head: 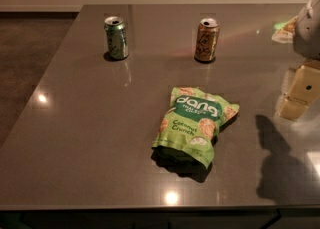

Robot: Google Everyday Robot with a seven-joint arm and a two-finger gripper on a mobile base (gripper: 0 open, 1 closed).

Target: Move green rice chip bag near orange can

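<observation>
Left of gripper, well apart: green rice chip bag
Gripper open; long axis of pouch near-to-far, orange can straight beyond on counter

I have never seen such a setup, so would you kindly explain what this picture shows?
This is a single camera picture looking down across a dark grey table; where the camera is mounted is not recorded. The pale blocky shape at the right edge is the pincer, the part that grasps things, at the end of the robot's arm; it hangs over the table's right side. On the table stand a green can at the back left and an orange can to its right. In front of them lies a green rice chip bag. The bag lies apart from the pincer, so it is not held.
</observation>
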